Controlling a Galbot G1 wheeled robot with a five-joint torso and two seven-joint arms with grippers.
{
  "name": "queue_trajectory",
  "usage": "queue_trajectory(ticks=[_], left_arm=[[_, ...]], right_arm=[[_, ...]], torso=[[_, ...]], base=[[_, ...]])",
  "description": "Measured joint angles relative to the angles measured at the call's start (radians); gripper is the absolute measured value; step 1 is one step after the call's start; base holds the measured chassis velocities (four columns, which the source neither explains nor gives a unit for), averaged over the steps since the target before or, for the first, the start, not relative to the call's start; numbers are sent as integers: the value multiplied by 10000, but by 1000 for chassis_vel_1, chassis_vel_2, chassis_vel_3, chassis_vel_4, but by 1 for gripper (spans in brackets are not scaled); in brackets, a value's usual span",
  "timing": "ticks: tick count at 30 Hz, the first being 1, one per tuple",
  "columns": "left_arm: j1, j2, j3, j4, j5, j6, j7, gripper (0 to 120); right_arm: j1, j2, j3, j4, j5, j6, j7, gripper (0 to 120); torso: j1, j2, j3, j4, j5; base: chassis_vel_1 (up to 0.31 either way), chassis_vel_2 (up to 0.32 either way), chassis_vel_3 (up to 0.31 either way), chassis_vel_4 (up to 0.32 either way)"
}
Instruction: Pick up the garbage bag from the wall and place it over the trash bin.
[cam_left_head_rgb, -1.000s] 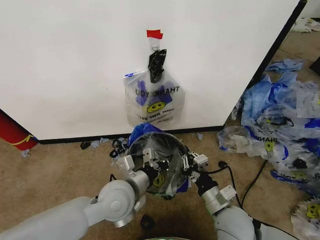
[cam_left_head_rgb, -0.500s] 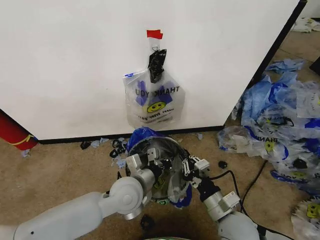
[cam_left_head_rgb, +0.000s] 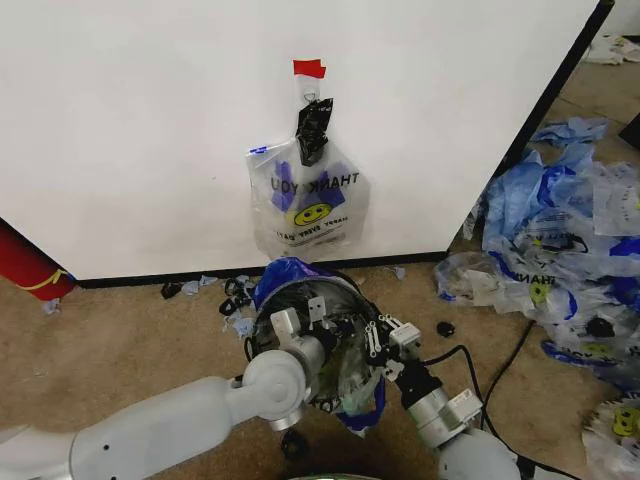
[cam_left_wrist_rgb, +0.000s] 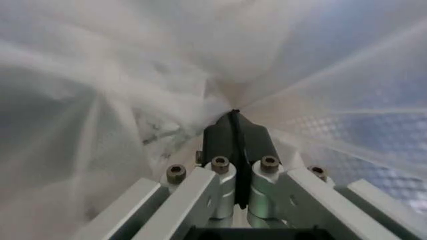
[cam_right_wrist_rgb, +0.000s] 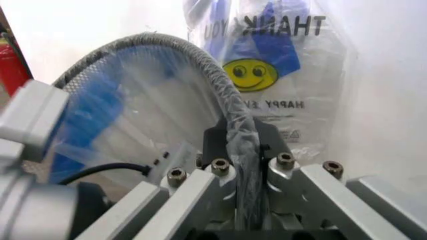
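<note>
Since a second ago both arms have drawn the trash bin (cam_left_head_rgb: 320, 335) back from the wall (cam_left_head_rgb: 150, 130) and tipped it further, its mouth now turned more toward the robot, while the left arm has swung in lower across the floor. One garbage bag (cam_left_head_rgb: 345, 375) is lining that bin, its blue handle draped over the rim on the side nearest the wall and another blue fold hanging below the bin's near edge. The left tool (cam_left_head_rgb: 300, 325) is inside the bin's mouth; in the left wrist view its dark pads (cam_left_wrist_rgb: 235, 137) are shut and pushing into the clear film. The right tool (cam_left_head_rgb: 383, 340) is at the bin's right rim, and in the right wrist view it is clamped over the bag-wrapped mesh rim (cam_right_wrist_rgb: 233, 125). Another garbage bag (cam_left_head_rgb: 305, 200) with the smiley face hangs on the wall just above the bin, under a red tape piece (cam_left_head_rgb: 309, 68), with a small black bag (cam_left_head_rgb: 312, 130) hung over it. Loose bags (cam_left_head_rgb: 560, 250) lie heaped on the floor well to the right of the bin
</note>
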Motion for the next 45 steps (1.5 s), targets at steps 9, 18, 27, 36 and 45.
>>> queue_trajectory(ticks=[9,18,27,36,45], left_arm=[[-359,-301,157,789,230,-80,158,0],[-501,-296,105,1315,504,-166,353,0],[-605,-310,47,1615,645,-196,426,0],[-815,-320,308,1494,621,-196,288,0],[-920,-353,432,1478,650,-197,212,0]], right_arm=[[-108,38,21,0,-109,87,-35,0],[-82,103,-85,-60,-167,101,-45,0],[-71,121,-142,-114,-234,139,-63,0],[7,195,-50,-173,-207,147,-66,0],[-66,149,123,-67,-160,135,-52,0]], torso=[[0,0,0,0,0],[0,0,0,1,0],[0,0,0,0,-1],[0,0,-1,0,0],[0,0,-1,-1,-1]], base=[[0,0,0,0],[0,0,0,0],[0,0,0,0],[0,0,0,0],[0,0,0,0]])
